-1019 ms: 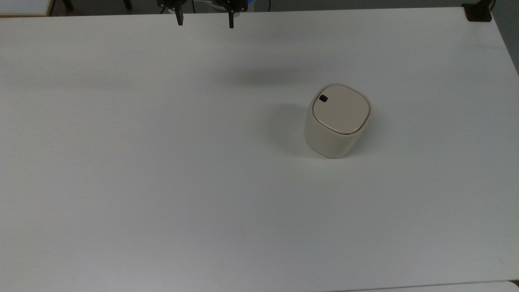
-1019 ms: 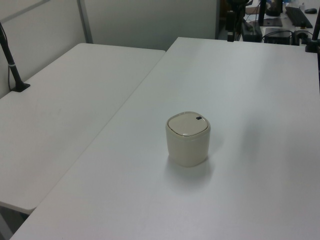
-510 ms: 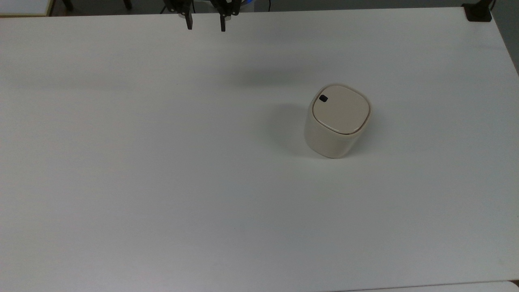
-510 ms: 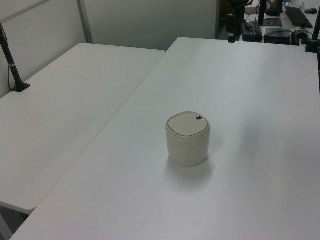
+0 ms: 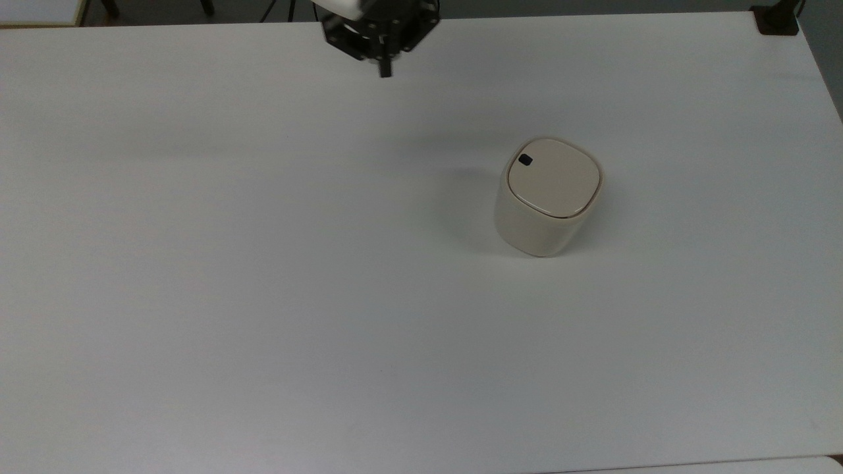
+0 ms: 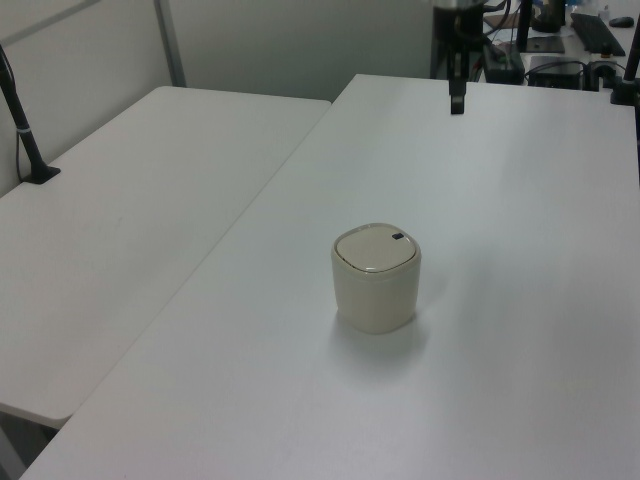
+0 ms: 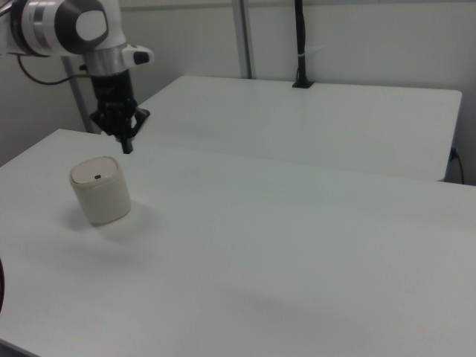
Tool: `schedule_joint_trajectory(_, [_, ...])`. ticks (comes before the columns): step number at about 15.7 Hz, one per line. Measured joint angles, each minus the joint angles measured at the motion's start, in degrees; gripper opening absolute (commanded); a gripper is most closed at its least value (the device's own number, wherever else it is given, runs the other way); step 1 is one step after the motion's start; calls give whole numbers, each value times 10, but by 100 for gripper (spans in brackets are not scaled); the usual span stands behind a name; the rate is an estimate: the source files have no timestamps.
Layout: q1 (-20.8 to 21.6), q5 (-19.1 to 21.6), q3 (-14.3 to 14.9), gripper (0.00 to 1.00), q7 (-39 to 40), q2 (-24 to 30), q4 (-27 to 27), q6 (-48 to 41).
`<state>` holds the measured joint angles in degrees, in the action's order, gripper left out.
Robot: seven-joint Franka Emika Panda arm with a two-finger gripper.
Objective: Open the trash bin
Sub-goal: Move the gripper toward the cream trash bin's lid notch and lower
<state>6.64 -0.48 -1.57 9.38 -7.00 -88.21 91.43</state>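
**Approach to the bin's button, lid not yet up**

The trash bin (image 5: 548,196) stands upright on the white counter (image 5: 263,296), with nothing else near it. Its flat lid (image 5: 554,176) sits flush in the rim, so the inside and any contents are hidden. A small black button (image 5: 525,159) lies at the lid corner towards the top view's upper left.

The gripper (image 5: 384,69) hangs above the counter, well apart from the bin, up and to the top view's left of it. In the left view it (image 6: 456,103) is beyond the bin, over the far part of the counter. In the right view it (image 7: 127,145) appears just above and behind the bin (image 7: 100,190). The fingers are pressed together into a single narrow tip and carry nothing.

That closed tip suits a press, judging by the button's small size. The step probably calls for bringing the tip squarely over the button, then pushing straight down. An off-centre push could land on the lid or tip the light bin. The tip should also stay clear of the lid's swing once it pops.
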Motion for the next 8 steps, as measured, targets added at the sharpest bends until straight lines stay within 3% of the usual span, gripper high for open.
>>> schedule_joint_trajectory(4, [81,31,32,0,87,-23,4,37])
schedule_joint_trajectory(8, [160,31,56,0,101,-54,6,77])
